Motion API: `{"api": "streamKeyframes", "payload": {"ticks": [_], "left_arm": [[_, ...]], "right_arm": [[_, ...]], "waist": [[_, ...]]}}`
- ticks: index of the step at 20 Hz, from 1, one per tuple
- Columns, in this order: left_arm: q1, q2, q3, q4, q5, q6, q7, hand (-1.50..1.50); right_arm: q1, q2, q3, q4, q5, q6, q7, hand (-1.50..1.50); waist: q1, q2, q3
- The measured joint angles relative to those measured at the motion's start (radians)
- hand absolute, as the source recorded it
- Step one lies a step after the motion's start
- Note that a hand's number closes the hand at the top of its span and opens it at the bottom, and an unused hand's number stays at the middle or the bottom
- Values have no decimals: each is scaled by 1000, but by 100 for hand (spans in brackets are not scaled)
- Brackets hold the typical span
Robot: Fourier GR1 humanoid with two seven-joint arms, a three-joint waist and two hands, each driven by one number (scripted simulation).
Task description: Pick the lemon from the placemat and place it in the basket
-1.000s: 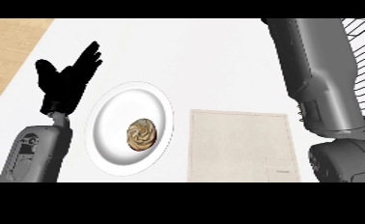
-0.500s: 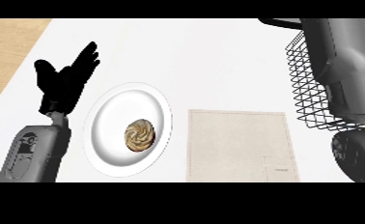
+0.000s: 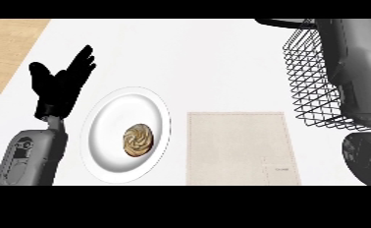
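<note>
Closest in, a beige placemat (image 3: 242,147) lies flat on the white counter (image 3: 188,50), nothing visible on it. Just left of it sits a white plate (image 3: 109,128) with a swirly brown pastry (image 3: 139,140). The left hand (image 3: 59,82) rests beside the plate, fingers up and spread wide. Further back on the right is a wire basket (image 3: 313,82), partly behind the right forearm (image 3: 351,60). The lemon and right hand aren't visible. Light wooden floor (image 3: 16,40) shows far left.

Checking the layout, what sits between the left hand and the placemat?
In the head view, a white plate holding a brown swirled pastry lies between the open left hand and the beige placemat.
</note>
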Motion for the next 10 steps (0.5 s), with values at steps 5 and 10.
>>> {"api": "streamKeyframes", "payload": {"ticks": [5, 10], "left_arm": [[13, -1, 8, -1, 2, 7, -3, 0], [26, 13, 22, -3, 7, 2, 1, 0]], "right_arm": [[40, 34, -63, -10, 66, -4, -2, 150], [88, 69, -115, -44, 101, -47, -12, 150]], "waist": [[-17, -7, 1], [-33, -13, 3]]}}
